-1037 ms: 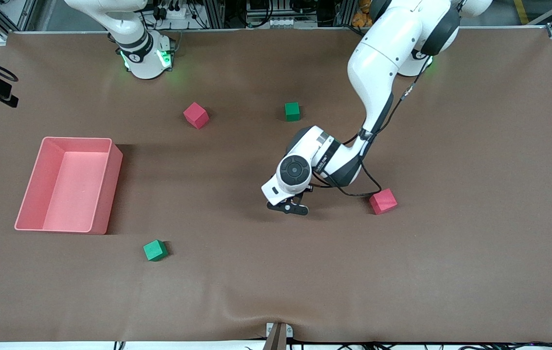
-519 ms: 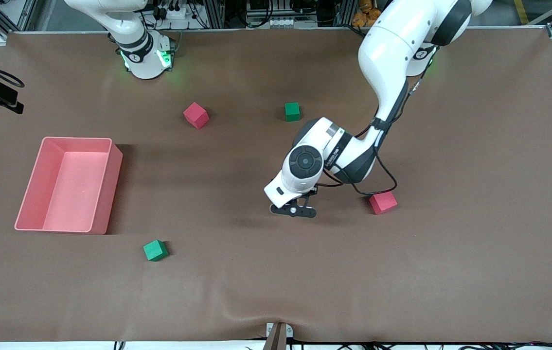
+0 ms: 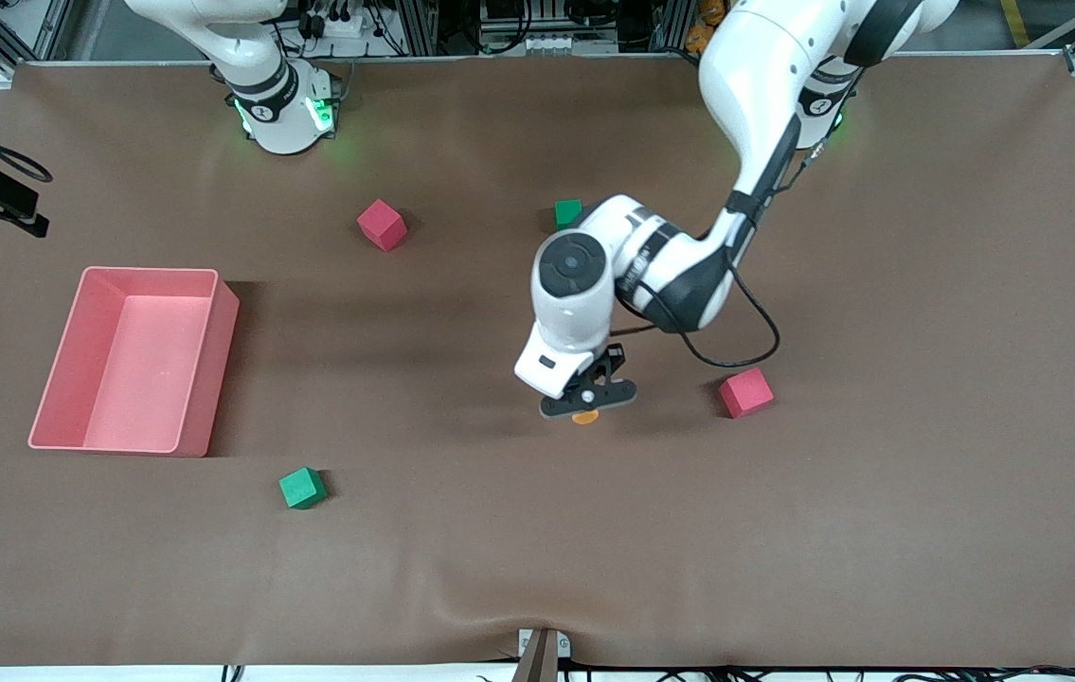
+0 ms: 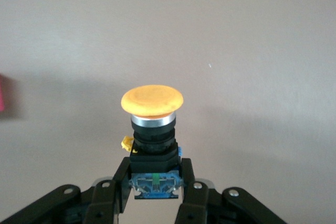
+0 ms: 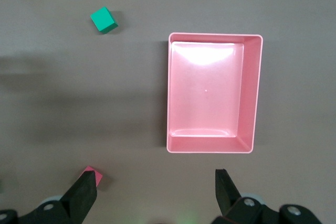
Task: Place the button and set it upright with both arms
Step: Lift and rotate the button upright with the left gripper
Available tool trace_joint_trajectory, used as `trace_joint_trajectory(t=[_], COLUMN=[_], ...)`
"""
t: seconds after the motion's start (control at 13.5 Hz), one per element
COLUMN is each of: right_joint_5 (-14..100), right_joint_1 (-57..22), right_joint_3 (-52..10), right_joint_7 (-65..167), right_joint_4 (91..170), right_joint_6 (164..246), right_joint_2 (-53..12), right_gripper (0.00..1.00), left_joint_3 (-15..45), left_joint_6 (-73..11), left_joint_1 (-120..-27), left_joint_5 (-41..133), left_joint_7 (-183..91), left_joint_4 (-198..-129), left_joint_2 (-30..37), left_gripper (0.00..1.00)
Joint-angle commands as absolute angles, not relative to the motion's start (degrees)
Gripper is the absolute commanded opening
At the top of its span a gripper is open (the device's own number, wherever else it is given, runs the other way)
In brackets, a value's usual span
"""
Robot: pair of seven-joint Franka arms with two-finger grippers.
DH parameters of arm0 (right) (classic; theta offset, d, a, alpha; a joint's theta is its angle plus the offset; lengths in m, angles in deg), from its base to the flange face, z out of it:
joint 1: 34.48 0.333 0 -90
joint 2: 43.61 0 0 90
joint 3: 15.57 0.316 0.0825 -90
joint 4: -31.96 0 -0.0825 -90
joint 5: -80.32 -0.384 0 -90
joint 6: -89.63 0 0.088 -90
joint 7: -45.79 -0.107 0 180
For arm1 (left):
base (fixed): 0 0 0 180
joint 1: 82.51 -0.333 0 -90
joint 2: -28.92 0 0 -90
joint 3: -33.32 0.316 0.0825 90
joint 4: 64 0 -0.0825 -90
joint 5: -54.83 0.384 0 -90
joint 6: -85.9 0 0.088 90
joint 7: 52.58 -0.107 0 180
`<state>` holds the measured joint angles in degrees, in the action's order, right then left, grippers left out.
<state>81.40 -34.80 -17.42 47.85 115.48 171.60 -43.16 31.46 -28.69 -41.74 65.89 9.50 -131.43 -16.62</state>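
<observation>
The button (image 4: 152, 101), with a round orange cap on a black body, is pinched at its black base between the fingers (image 4: 187, 178) of my left gripper (image 4: 155, 176), cap pointing away from the palm. In the front view the left gripper (image 3: 587, 398) hangs over the middle of the table, and the orange cap of the button (image 3: 584, 417) peeks out under it. My right gripper (image 5: 155, 190) stands open and holds nothing, high above the table beside the pink bin (image 5: 254, 93). The right arm waits, and only its base (image 3: 283, 112) and gripper show in the front view.
The pink bin (image 3: 217, 379) stands toward the right arm's end. Two red cubes (image 3: 381, 224) (image 3: 746, 392) and a green cube (image 3: 302, 488) lie loose on the brown mat. Another green cube (image 3: 566, 210) is partly hidden by the left arm.
The left arm's wrist has swung round and shifted a little toward the left arm's end. The orange cap now shows under the gripper. The cubes, the bin and the right arm's base have stayed put.
</observation>
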Motion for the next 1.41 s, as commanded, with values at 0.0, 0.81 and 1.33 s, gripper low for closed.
trace_joint_trajectory(t=[0.0,0.81,1.33], right_joint_5=[81.5,81.5,81.6], right_joint_1=[-34.8,-34.1,-34.0], right_joint_3=[-17.4,-17.5,-17.8], right_joint_7=[48.4,48.7,48.6], right_joint_4=[115.6,115.5,121.1], right_joint_6=[172.1,170.3,170.9], right_joint_2=[-43.3,-43.8,-46.5], right_gripper=[1.0,1.0,1.0], left_joint_3=[32.5,35.9,37.4], left_joint_6=[-28.4,-12.7,-9.6], left_joint_1=[-36.9,-25.6,-20.2], left_joint_5=[75.8,99.0,105.0], left_joint_7=[25.1,59.0,68.7], left_joint_4=[-132.3,-132.6,-132.9], left_joint_2=[-15.7,-16.7,-23.5], left_gripper=[0.1,0.13,0.14])
